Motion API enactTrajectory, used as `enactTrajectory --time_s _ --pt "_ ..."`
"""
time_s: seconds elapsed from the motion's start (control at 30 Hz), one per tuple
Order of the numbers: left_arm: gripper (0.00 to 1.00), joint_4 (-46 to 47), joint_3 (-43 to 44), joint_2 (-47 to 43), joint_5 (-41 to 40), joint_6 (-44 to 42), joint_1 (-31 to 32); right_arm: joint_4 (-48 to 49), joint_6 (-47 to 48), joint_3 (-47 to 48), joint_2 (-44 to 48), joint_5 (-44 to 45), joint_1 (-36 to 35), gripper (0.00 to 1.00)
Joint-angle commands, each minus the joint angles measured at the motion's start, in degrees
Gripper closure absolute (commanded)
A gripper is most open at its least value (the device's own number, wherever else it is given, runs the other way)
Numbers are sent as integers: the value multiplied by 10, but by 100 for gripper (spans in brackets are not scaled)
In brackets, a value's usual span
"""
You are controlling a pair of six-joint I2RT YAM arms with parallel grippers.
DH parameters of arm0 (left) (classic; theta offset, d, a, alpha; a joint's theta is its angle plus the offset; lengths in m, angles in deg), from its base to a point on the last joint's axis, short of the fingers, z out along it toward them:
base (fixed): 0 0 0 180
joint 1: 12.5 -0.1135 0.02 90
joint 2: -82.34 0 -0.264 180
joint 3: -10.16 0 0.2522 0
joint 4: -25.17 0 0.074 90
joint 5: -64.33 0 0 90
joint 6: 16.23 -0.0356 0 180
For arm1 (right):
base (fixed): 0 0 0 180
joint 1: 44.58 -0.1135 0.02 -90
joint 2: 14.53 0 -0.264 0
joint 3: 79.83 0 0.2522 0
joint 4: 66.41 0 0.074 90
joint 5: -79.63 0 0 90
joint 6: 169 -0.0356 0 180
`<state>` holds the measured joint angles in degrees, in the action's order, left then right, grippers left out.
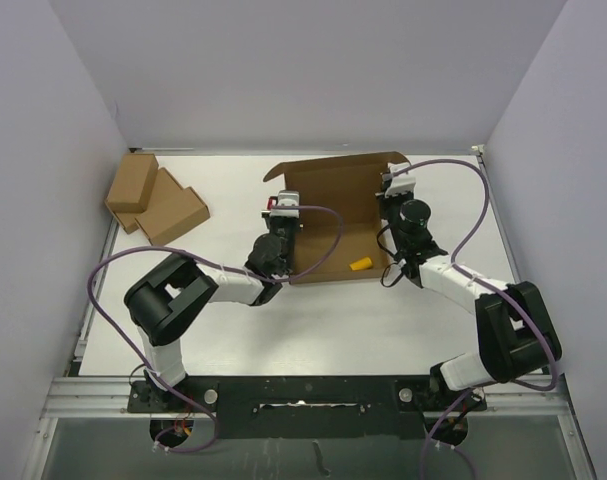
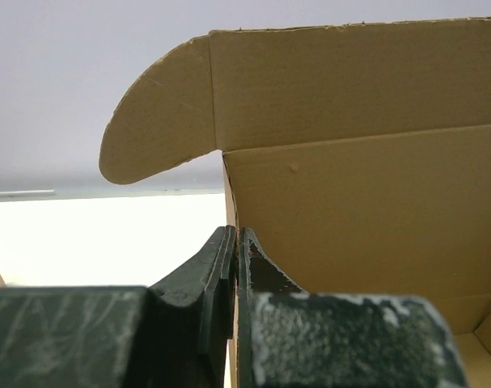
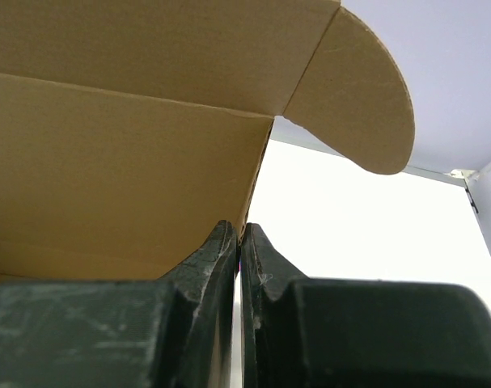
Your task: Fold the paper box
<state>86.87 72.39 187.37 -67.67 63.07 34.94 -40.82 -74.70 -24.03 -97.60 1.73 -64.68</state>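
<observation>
At the far left of the counter, three smaller cardboard boxes lie well apart from the work and take no part in it. Next comes the left tool, its jaws pressed together on the thin upright edge of the left side wall of the paper box, which sits at the middle of the counter toward the far side. The box is partly formed. Its floor lies flat, the back panel stands up, and above a crease the lid panel rises open. The lid's left rounded flap splays outward, unfolded. A small yellow cylinder lies at the near right corner, seemingly on the cardboard floor, though the overhead view is too coarse to be sure. On the right, the right tool is likewise clamped on the right side wall, with the right rounded flap jutting out beyond it. By my reading, the side walls are up and held. The flaps have yet to be folded in, the lid brought down and tucked, and I cannot tell whether the front wall is raised.
</observation>
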Motion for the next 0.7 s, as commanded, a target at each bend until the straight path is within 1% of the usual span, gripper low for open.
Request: enactTrajectory --time_s 0.0,0.23,0.5,0.67 --pt "100 16 2 -1 28 21 28 -13 -26 -11 28 -50 -33 96" --pt "100 22 -23 -1 16 41 37 -68 -16 -34 60 -64 -36 96" --pt "100 34 -33 2 8 39 50 -127 -19 -63 87 -68 -37 94" --pt "100 40 -57 -4 7 37 55 -157 -21 -67 102 -72 -37 93"
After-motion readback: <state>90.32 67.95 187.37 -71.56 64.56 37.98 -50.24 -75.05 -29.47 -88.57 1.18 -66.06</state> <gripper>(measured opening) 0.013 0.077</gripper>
